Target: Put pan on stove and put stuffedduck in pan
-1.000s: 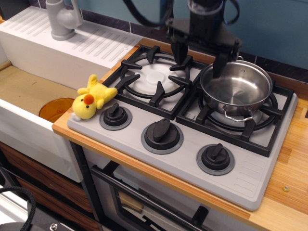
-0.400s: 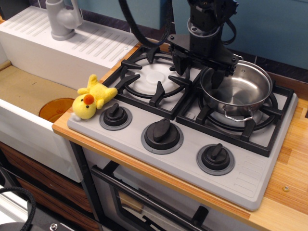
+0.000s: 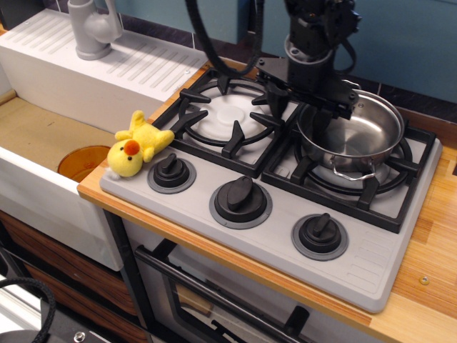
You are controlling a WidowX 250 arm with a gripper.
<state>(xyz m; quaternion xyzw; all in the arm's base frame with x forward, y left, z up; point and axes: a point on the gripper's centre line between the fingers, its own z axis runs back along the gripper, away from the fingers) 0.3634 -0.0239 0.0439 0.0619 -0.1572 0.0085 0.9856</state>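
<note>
The shiny steel pan (image 3: 357, 136) stands upright on the right burner of the grey stove (image 3: 371, 250). My gripper (image 3: 298, 111) hangs over the pan's left rim. It is open, with one finger outside the wall and the other inside the pan, holding nothing. The yellow stuffedduck (image 3: 136, 146) lies on its side at the stove's front left corner, next to the left knob (image 3: 171, 171) and far from the gripper. The left burner (image 3: 228, 114) has nothing on it.
A white sink (image 3: 43, 193) lies left of the stove, with an orange disc (image 3: 78, 161) at its bottom and a grey faucet (image 3: 93, 28) behind. A ribbed white drainboard (image 3: 136, 64) sits at the back left. The wooden counter edge (image 3: 428, 271) runs along the right.
The gripper has come down and shifted a little right, so its fingers now straddle the pan's left rim. The pan and the duck have not moved.
</note>
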